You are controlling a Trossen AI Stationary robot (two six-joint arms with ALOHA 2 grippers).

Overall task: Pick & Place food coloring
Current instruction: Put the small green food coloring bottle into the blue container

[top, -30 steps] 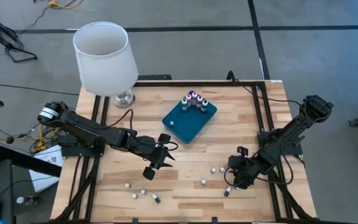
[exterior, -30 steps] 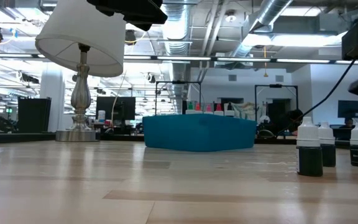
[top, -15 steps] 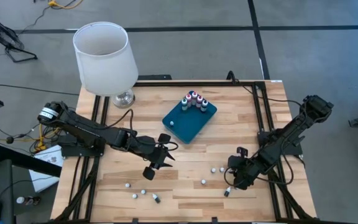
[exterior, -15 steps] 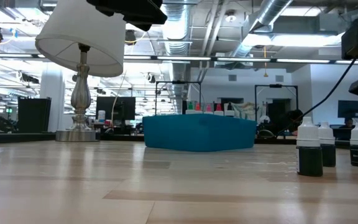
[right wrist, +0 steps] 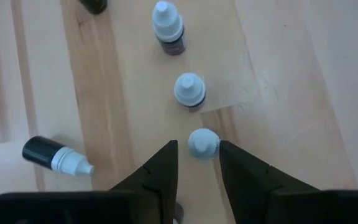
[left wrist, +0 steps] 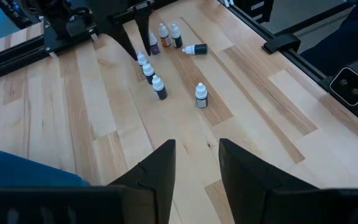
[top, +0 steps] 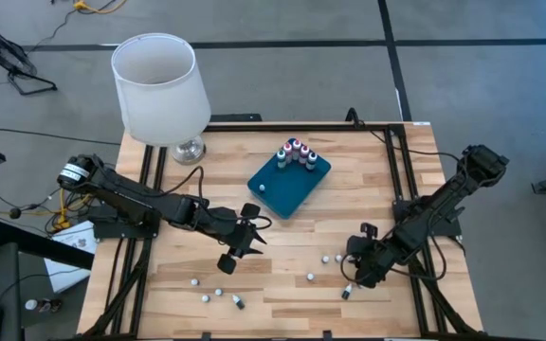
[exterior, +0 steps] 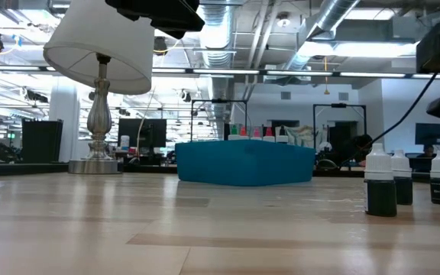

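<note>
Food coloring bottles (top: pixel 297 152) stand clustered at the teal tray's (top: pixel 287 185) 1 o'clock corner; others scattered on the wooden table (top: pixel 282 256) toward 6 o'clock. Right gripper (right wrist: pixel 196 163) low at 4 o'clock, fingers parted, straddling a white-capped bottle (right wrist: pixel 202 143), not clamped. Left gripper (left wrist: pixel 196 163) mid-table, 7 o'clock of tray, fingers apart, holding nothing. Lamp (top: pixel 157 90) at 11 o'clock.

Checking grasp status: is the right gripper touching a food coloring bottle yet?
Cannot tell. In the right wrist view the bottle sits between the right gripper's open fingers, close to one, but contact isn't plain.
</note>
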